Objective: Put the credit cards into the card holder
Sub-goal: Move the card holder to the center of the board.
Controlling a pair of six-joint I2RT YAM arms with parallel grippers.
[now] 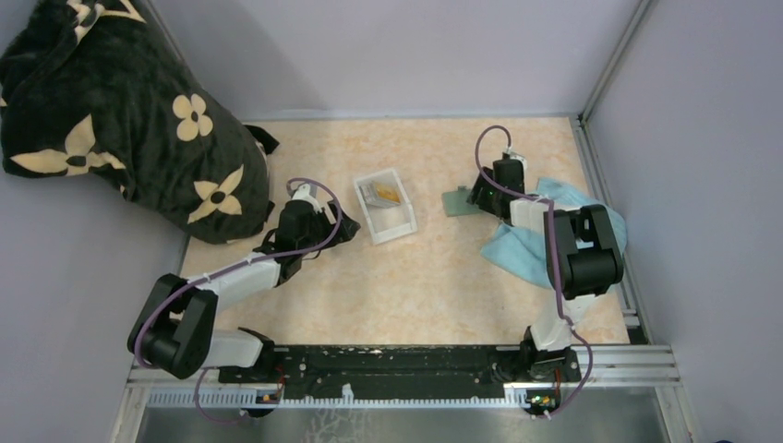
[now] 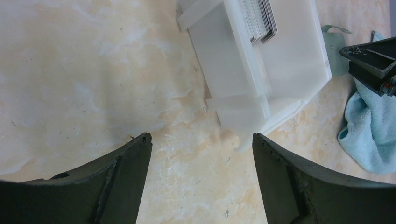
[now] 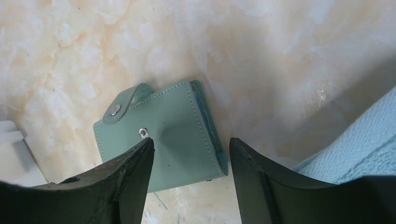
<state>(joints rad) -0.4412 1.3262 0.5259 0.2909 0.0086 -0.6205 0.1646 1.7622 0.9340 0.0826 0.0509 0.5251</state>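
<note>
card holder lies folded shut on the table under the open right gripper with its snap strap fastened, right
No, the snap strap is unfastened. The right wrist view shows the card holder lying folded shut on the table under the open right gripper, its strap sticking out loose, both snap halves bare.

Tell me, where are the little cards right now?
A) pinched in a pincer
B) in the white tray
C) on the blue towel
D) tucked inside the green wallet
B: the credit cards sit in the white tray, while the card holder lies folded, apart from the tray.
</note>
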